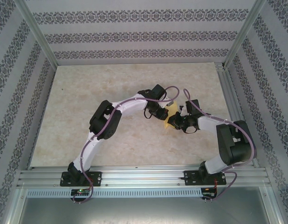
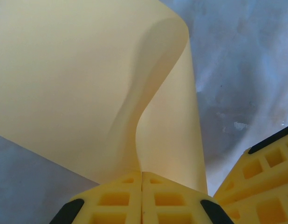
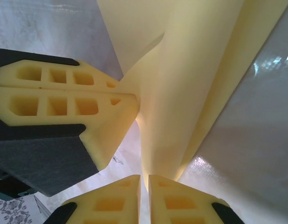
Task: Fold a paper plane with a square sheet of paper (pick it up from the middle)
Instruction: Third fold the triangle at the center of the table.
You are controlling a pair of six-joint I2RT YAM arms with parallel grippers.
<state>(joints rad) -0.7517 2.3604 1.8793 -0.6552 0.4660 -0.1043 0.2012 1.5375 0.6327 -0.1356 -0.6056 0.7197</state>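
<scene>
At the overhead view's centre, the paper (image 1: 171,122) is mostly hidden between the left gripper (image 2: 142,176) and right gripper (image 3: 144,181), the left clenched on it, the right slightly open.

square sheet of paper (image 2: 78,79): thin paper, matt, smooth, faintly translucent at the curl
left gripper (image 2: 142,179) fingers (image 2: 111,201): matt yellow plastic, moulded square recesses, black corner pieces
table (image 1: 111,84): pale marbled top, smooth, slight sheen
frame rails (image 1: 144,175): bare metal, brushed grey
arm shells (image 1: 127,104): white and black plastic, low gloss
</scene>
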